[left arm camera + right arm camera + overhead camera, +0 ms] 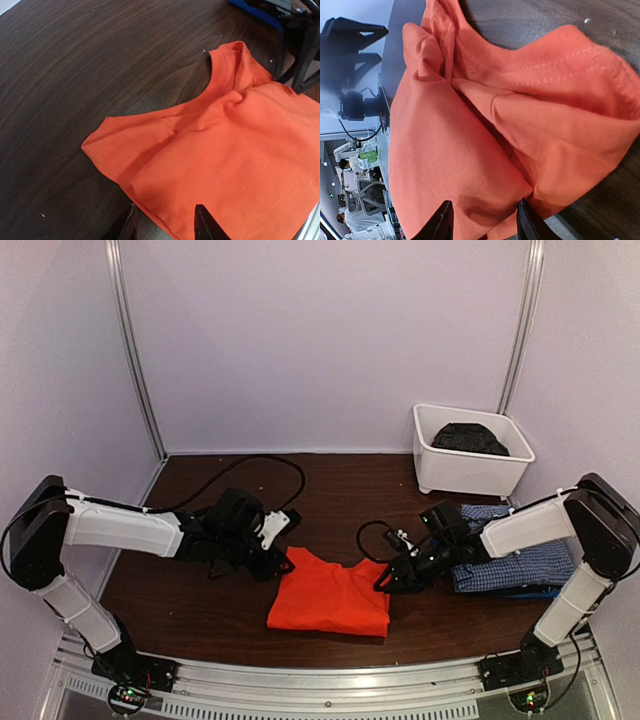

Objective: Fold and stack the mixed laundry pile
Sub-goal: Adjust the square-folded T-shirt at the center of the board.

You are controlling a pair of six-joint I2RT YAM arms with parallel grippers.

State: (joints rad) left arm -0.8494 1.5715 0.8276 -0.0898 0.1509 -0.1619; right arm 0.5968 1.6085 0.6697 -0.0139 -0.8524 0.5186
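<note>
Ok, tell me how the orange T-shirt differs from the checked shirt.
The orange T-shirt is plain and bright; the checked shirt is a blue-and-white check. The T-shirt lies mid-table; the checked shirt sits at the right, in front of the white tub. Both lie folded on the table.

centre of frame: orange T-shirt (330,600) seen laid folded on the dark worktop (190,610) | left tool (278,565) positioned at its upper-left corner | right tool (387,585) positioned at its right edge | right of frame: blue-checked shirt (525,560) crossed by the right arm (520,525) | upper right: dark garment (470,438) contained in white tub (470,472)
</note>
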